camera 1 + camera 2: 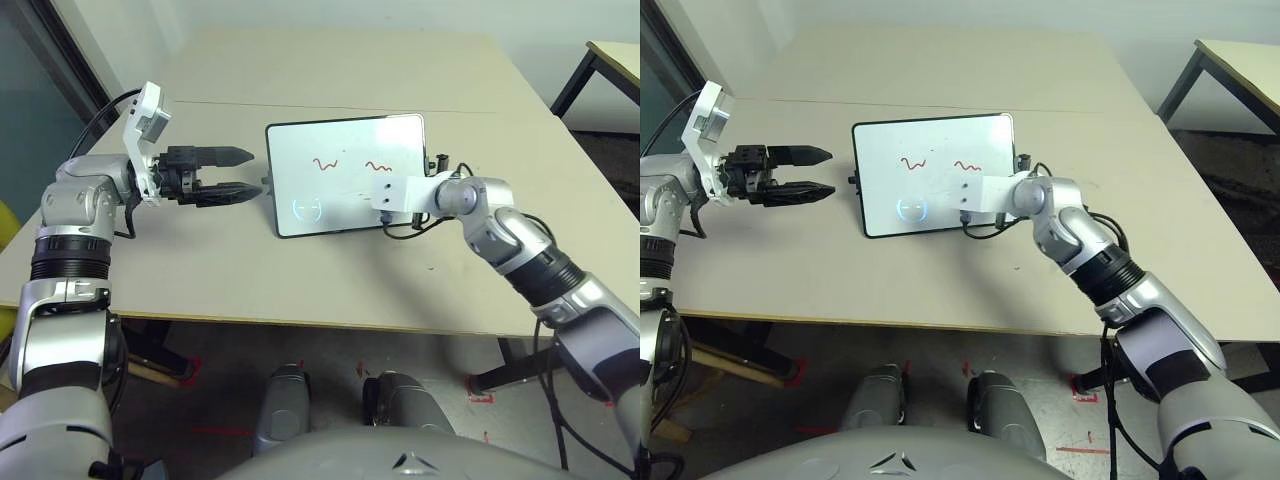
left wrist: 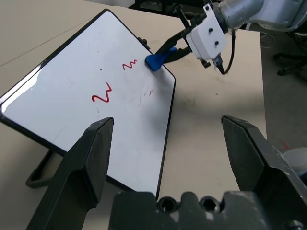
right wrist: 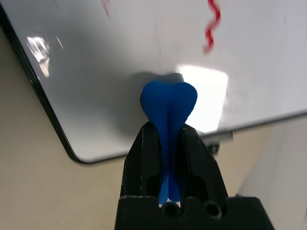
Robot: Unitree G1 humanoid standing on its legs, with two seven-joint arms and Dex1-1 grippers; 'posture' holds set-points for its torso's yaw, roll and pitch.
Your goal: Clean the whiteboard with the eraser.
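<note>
Pinched tight in my right gripper (image 3: 168, 143), blue eraser (image 3: 168, 103) sits at whiteboard's (image 1: 345, 150) near-right corner, red squiggles (image 1: 350, 164) just beyond/left; left gripper (image 1: 235, 172) open, idle.

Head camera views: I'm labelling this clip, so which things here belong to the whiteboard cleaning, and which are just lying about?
Belongs to the job:
- whiteboard, two red squiggles on it
- eraser, pinched in the right gripper
- left gripper, open, beside the board

Just about:
- table underneath
- second table, far right
</note>
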